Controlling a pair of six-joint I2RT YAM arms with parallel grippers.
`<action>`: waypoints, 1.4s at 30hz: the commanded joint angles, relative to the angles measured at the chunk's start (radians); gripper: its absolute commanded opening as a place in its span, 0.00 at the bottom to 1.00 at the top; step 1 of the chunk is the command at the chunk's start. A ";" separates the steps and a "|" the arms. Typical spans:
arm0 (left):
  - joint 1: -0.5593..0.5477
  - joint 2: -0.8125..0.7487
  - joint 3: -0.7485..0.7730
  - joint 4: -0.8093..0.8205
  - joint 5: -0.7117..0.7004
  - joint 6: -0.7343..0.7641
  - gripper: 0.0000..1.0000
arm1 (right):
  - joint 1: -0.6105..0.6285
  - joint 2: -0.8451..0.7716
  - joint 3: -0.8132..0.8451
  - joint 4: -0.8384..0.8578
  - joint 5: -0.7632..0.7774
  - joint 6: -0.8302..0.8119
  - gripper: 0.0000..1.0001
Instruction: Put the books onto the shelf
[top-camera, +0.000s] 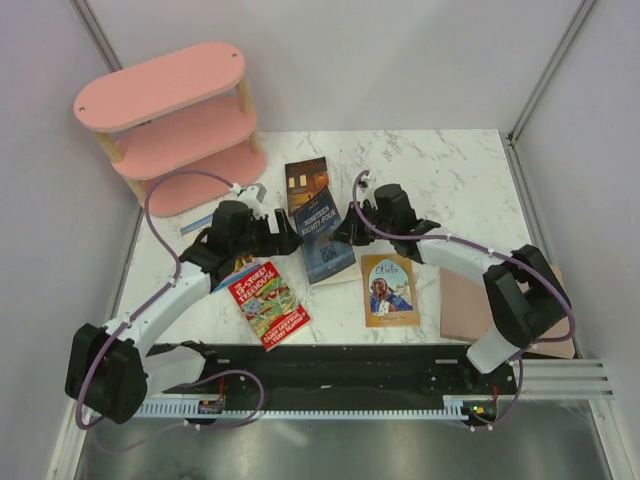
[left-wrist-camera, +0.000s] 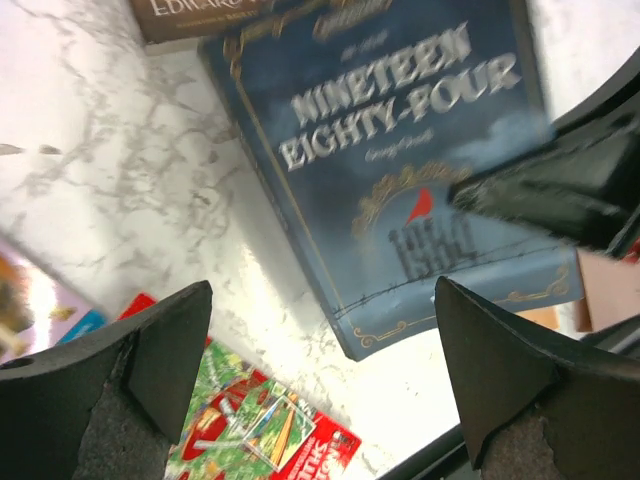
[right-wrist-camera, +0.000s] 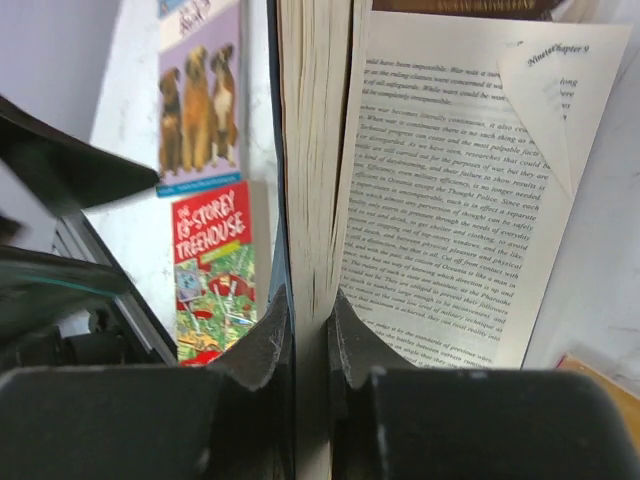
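Right jaws: narrow, clamped on the fore-edge of the dark blue book (right-wrist-camera: 312, 150), with cover and upper pages pinched together. A printed page with a folded corner is exposed beside them.

Left jaws: spread wide, nothing held, above the same book's spine side.

Dark blue book: mid-desk (top-camera: 450, 180), long axis far to near, title end far, near end swung slightly right. Its far end meets the dark brown book (top-camera: 305, 175).

Red treehouse book (top-camera: 268, 303): flat, near-left, angled.

Puppy book (right-wrist-camera: 198, 90): largely covered by the left arm (top-camera: 190, 270).

Orange-tan book (top-camera: 388, 290): flat, near-right, beside the brown board (top-camera: 470, 300).

Shelf (top-camera: 160, 85): upright at the far-left corner, tiers bare, well apart from the gripped book.
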 joint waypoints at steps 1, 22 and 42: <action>0.019 -0.104 -0.227 0.416 0.191 -0.147 1.00 | -0.017 -0.139 0.046 0.079 -0.033 0.016 0.00; 0.017 0.003 -0.561 1.205 0.298 -0.424 0.99 | -0.020 -0.275 0.035 0.182 -0.065 0.103 0.00; -0.050 0.435 -0.457 1.843 0.521 -0.605 0.92 | -0.052 -0.310 -0.006 0.329 -0.134 0.214 0.00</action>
